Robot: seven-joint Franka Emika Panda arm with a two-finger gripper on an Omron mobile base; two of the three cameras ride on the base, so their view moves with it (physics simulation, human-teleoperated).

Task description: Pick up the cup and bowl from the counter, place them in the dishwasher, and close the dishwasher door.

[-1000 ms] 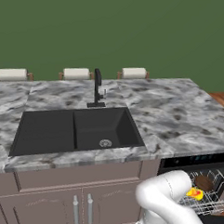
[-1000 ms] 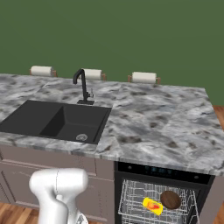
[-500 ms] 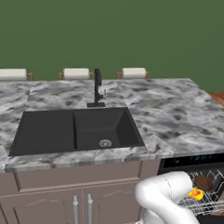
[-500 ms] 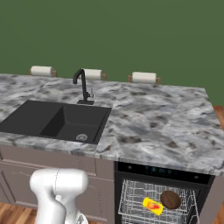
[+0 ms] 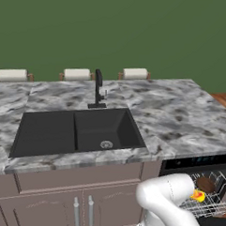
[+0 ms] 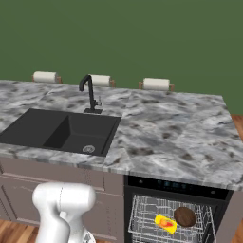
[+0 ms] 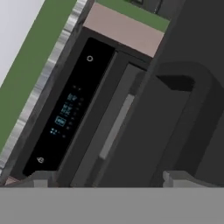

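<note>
The cup (image 6: 164, 223) and bowl (image 6: 184, 216) lie in the dishwasher (image 6: 173, 222) rack; the gripper (image 7: 107, 179) stands wide, empty, facing the control strip (image 7: 64, 114); a glancing push could slip off the dishwasher door, leaving it ajar

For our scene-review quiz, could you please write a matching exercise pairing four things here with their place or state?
Things:
1. cup
2. bowl
3. tap
4. gripper

Places or states:
A. stands behind the sink on the counter
B. jaws open, holding nothing
C. yellow, lying in the dishwasher rack
D. dark brown, in the rack right of the yellow thing

Pairs: 1-C, 2-D, 3-A, 4-B
</note>
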